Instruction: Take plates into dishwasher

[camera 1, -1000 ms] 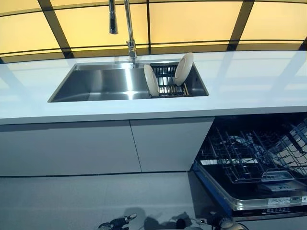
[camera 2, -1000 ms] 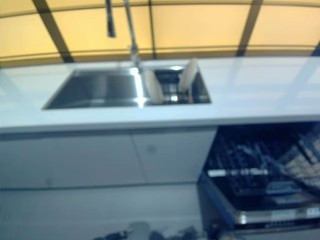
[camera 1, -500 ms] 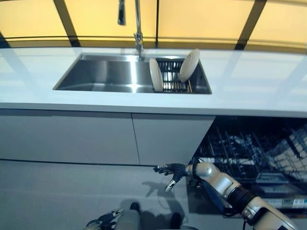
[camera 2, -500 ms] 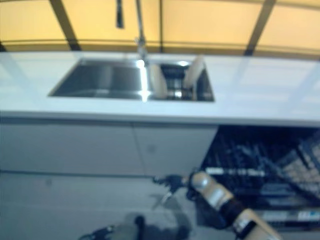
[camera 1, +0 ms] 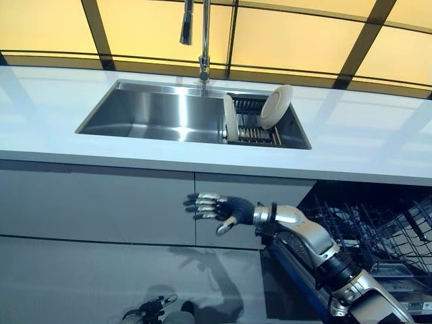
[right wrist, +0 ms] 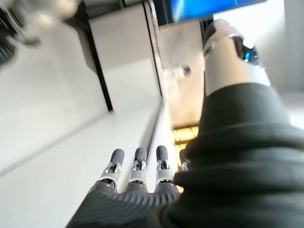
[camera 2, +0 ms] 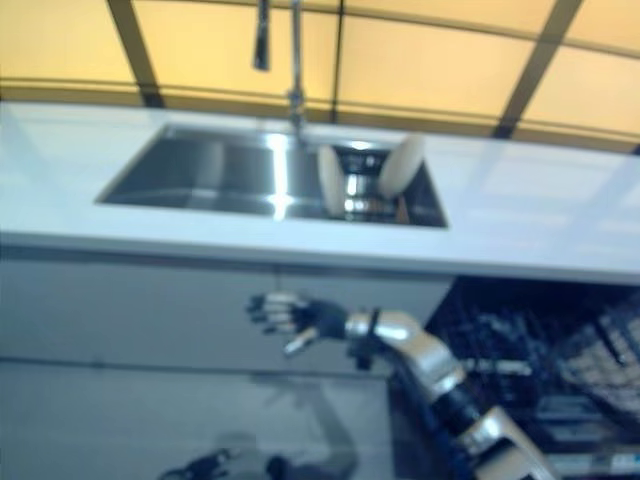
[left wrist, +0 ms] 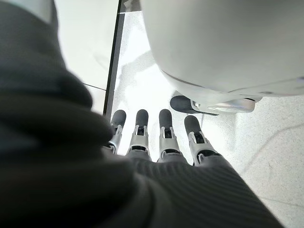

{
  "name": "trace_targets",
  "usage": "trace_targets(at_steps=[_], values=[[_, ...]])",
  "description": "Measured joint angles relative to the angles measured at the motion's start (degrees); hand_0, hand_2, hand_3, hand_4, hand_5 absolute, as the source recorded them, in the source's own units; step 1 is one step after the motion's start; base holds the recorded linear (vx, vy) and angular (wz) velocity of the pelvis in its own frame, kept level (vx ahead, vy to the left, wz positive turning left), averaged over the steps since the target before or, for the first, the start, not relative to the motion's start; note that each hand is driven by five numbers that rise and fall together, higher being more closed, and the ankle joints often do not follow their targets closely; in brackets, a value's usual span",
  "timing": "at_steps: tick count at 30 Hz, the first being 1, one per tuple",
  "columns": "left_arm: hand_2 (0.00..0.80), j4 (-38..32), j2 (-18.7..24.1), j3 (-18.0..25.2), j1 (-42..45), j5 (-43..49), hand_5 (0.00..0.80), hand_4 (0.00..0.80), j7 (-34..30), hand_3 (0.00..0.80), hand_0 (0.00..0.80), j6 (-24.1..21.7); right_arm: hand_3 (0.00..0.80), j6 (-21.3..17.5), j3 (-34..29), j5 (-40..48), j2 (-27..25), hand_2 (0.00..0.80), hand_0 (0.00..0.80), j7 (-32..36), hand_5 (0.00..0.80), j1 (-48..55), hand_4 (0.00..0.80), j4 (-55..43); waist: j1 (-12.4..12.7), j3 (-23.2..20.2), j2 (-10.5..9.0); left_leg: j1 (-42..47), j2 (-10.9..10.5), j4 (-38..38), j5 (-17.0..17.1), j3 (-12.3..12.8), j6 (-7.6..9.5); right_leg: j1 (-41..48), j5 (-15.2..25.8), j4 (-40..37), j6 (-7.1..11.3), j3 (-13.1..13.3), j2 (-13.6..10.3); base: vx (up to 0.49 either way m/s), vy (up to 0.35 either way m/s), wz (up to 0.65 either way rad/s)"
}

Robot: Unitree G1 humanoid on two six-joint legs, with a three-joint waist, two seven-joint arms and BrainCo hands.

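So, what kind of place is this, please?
It looks like a home-style kitchen, perhaps a showroom one. A steel sink with a tall tap is set in a white counter, two plates stand in a rack in the sink, and an open dishwasher is below, at the right.

A faucet [camera 1: 202,34] rises behind the steel sink [camera 1: 155,111].
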Motion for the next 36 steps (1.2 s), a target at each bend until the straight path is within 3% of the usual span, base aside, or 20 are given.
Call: trace_targets(at_steps=[7,9,10,12,14,16,18,19,22,23,26,28,33,36], values=[[0.0,0.1,0.2,0.1,0.4,0.5,0.0,0.0,-1.4,0.0,0.0,0.2,0.0,-0.7,-10.0,9.8,-1.4,0.0,0.0,-4.6,0.0,-1.4,0.0,1.4,-0.7,-0.1,0.25,1.7,-0.2,0.1,-0.9,0.5,-0.08,2.6,0.3,-2.0,0.48,0.0,-0.1,0.103,0.047,-0.02],[0.0,0.1,0.2,0.1,0.2,0.5,0.0,0.0,-1.9,0.0,0.0,0.4,0.0,-2.8,-12.1,11.1,-1.3,0.0,0.0,-7.8,0.0,-1.8,0.0,2.3,-0.7,-0.1,0.22,2.4,-0.4,-0.1,-1.6,0.4,0.29,3.2,0.1,-1.8,0.66,0.0,-0.3,0.114,0.111,-0.01],[0.0,0.3,0.2,0.1,-0.2,0.6,0.0,0.0,-2.2,0.0,0.0,0.8,0.0,-4.1,-13.2,11.6,-1.3,0.0,0.0,-10.3,0.0,-2.1,0.0,2.6,-1.1,0.0,0.41,2.8,-0.8,-0.8,-2.0,0.2,0.53,2.4,0.0,0.5,0.82,0.1,-0.3,0.116,0.134,-0.08],[0.0,0.9,-0.4,0.1,-0.2,1.7,0.0,0.0,-2.7,0.0,0.0,1.4,0.0,-7.0,-14.9,13.3,-0.9,0.0,0.0,-16.1,0.0,-2.8,0.0,4.0,-2.6,0.3,2.83,4.2,1.1,-2.5,-1.3,0.0,1.44,-5.0,-0.6,15.7,0.91,0.5,-0.1,0.171,0.037,0.03],[0.0,1.7,0.1,0.1,0.5,2.1,0.0,0.0,-2.6,0.0,0.0,1.9,0.0,-8.5,-16.0,14.3,-1.5,0.0,0.0,-20.5,0.0,-3.3,0.0,5.5,-4.1,0.5,3.02,6.7,1.1,-4.4,-0.7,0.2,1.76,-9.3,-1.3,24.3,1.56,1.4,-1.4,0.212,-0.136,0.13],[0.0,1.7,1.6,0.1,0.8,1.8,0.0,0.0,-2.2,0.0,0.0,2.6,0.0,-10.9,-17.8,14.6,-2.9,0.0,0.0,-27.1,0.0,-3.5,0.0,6.6,-4.4,-0.1,1.9,7.4,0.7,-5.0,-1.1,0.6,1.17,-10.2,-0.8,14.9,2.51,1.9,-3.3,0.244,-0.322,-0.04],[0.0,3.0,2.7,0.8,-0.6,0.4,0.0,0.0,-1.3,0.0,0.0,2.8,0.0,-12.4,-18.9,14.9,-5.1,0.0,0.0,-34.5,0.0,-7.5,0.0,9.5,-5.3,0.3,1.12,6.7,0.9,-4.9,-1.1,0.5,1.24,-11.6,3.0,2.5,5.39,1.4,-5.0,0.155,-0.332,-0.05],[0.0,3.7,2.8,1.5,-1.3,-0.6,0.0,0.0,-0.7,0.0,0.0,2.9,0.0,-12.7,-20.0,14.9,-6.0,0.0,0.0,-37.8,0.0,-9.7,0.0,12.2,-5.6,0.5,1.06,6.9,1.2,-4.9,-1.3,0.5,0.95,-12.4,5.1,-1.1,5.67,1.5,-5.5,0.157,-0.247,0.05],[0.0,4.4,3.6,2.9,-2.0,-3.0,0.0,0.0,0.9,0.0,0.0,3.7,0.0,-12.7,-22.2,14.7,-9.7,0.0,0.0,-46.4,0.0,-14.3,0.0,20.6,-5.4,0.5,-0.77,9.8,1.4,-4.8,-2.8,0.1,-1.59,-10.0,7.0,-2.9,5.84,1.5,-5.8,0.163,-0.121,0.12],[0.0,4.5,3.6,2.9,-1.8,-3.2,0.0,0.0,1.2,0.0,0.0,4.2,0.0,-12.7,-22.1,13.7,-10.8,0.0,0.0,-47.6,0.0,-15.0,0.0,22.7,-5.4,0.4,-1.11,11.2,2.0,-5.0,-3.5,-0.1,-2.61,-8.5,10.5,-3.6,4.08,1.9,-5.2,0.146,-0.072,0.25],[0.0,2.7,1.5,2.7,-1.8,-3.3,0.0,0.0,0.2,0.0,0.0,5.7,0.0,-11.7,-21.8,11.2,-14.9,0.0,0.0,-48.8,0.0,-15.9,0.0,26.0,-5.4,0.2,1.44,12.6,6.6,-5.1,-4.7,0.2,-4.35,-6.5,13.1,-5.3,1.0,0.3,-0.5,0.088,-0.029,0.08],[0.0,2.0,-0.4,2.2,-2.3,-3.3,0.0,0.0,-0.3,0.0,0.0,5.8,0.0,-11.5,-20.1,9.7,-17.9,0.0,0.0,-48.7,0.0,-18.2,0.0,27.2,-5.5,-0.1,2.8,12.0,8.0,-5.0,-4.8,0.4,-4.56,-5.9,15.0,-8.1,-1.33,-0.3,1.3,0.071,-0.007,-0.1],[0.0,1.7,-2.7,-0.2,-4.5,-2.8,0.0,0.0,-1.1,0.0,0.0,5.7,0.0,-9.1,-17.8,8.4,-19.1,0.0,0.0,-48.8,0.0,-24.0,0.0,29.2,-5.5,0.3,3.67,12.8,8.9,-5.9,-4.6,0.5,-5.11,-5.1,16.0,-9.5,-1.66,-0.5,2.5,0.048,0.002,-0.05],[0.0,1.1,-1.9,-0.2,-4.9,-2.7,0.0,0.0,-0.9,0.0,0.0,5.7,0.0,-5.5,-14.9,6.0,-19.1,0.0,0.0,-48.8,0.0,-26.4,0.0,30.6,-5.3,0.7,4.21,13.7,8.6,-7.1,-4.8,0.4,-8.05,-4.5,15.8,-9.5,-0.86,-1.0,2.1,0.036,-0.007,0.09]])
